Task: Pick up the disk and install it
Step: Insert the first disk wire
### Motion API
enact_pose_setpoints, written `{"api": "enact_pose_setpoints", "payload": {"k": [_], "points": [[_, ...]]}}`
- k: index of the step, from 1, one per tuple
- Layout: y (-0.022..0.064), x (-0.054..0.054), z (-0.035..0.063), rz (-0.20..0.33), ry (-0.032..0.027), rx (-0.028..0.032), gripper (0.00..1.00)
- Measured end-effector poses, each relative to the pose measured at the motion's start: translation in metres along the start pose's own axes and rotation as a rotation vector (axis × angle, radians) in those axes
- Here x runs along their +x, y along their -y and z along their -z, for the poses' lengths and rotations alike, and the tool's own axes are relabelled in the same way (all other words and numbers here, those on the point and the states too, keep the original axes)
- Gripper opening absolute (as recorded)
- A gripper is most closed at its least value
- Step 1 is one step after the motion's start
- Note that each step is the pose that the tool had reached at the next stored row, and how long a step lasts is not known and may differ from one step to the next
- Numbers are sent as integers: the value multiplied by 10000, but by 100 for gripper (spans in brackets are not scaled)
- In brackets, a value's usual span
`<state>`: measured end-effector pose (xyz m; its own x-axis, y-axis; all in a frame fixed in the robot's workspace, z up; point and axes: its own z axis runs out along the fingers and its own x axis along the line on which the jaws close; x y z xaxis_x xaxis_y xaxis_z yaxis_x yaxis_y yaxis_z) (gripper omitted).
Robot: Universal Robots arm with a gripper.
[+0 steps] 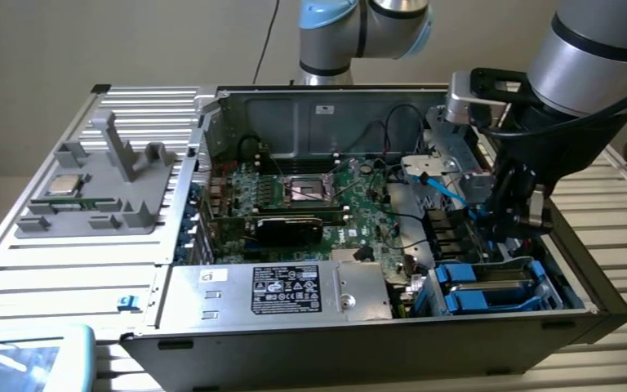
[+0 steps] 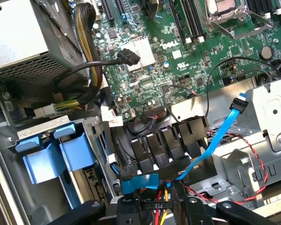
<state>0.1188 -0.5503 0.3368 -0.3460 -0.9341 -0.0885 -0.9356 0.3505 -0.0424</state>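
My gripper (image 2: 164,212) hangs spread and empty above the cables. The disk (image 1: 475,296) sits in the case's near bay, on the exterior view's right. I'd steer clear of the blue cable (image 2: 215,145).

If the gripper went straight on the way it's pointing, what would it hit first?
Probably the cables with the blue connector just ahead of the gripper, though depth is unclear.

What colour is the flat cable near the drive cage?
The flat cable is light blue, clearest in the wrist view.

Slatted table (image 1: 42,278): computer case (image 1: 325,347), grey fixture (image 1: 95,200)
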Motion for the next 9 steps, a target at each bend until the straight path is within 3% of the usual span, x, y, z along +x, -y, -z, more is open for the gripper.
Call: {"api": "enact_pose_setpoints", "payload": {"k": [5,9], "points": [[-87,9,26,5,9,50,36],[-111,-12,90,25,29,190,36]]}}
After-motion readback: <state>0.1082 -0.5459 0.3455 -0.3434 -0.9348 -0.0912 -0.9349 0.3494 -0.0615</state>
